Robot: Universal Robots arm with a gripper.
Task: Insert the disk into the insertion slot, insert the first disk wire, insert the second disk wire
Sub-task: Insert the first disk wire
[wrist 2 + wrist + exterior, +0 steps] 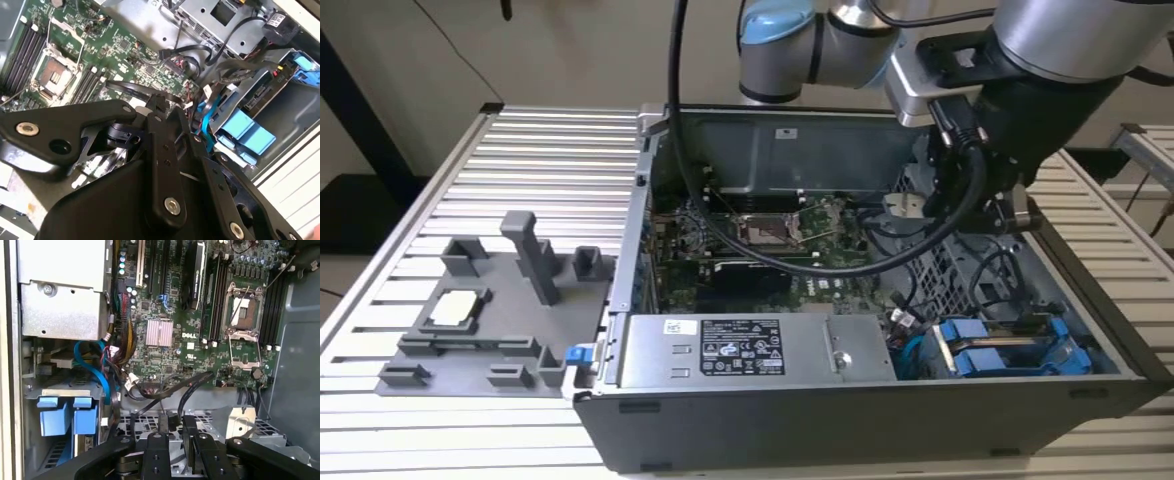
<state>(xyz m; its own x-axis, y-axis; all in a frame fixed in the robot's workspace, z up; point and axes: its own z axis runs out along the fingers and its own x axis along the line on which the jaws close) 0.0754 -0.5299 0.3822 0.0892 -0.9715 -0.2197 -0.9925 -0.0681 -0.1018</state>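
The gripper (159, 102) looks part open near a black wire (127, 89), hanging over the perforated metal beside the motherboard. Further off and lower, the disk (1007, 350) sits in its bay. Honestly, that slack could snag neighbouring cables or twist the plug crooked.

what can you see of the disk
The disk sits low in a corner of the case, on the exterior view's right, beside the grey power supply. Its bright blue plastic carrier shows, with two paler blue end tabs; the metal body is mostly hidden. A blue cable curves close by; contact cannot be told.
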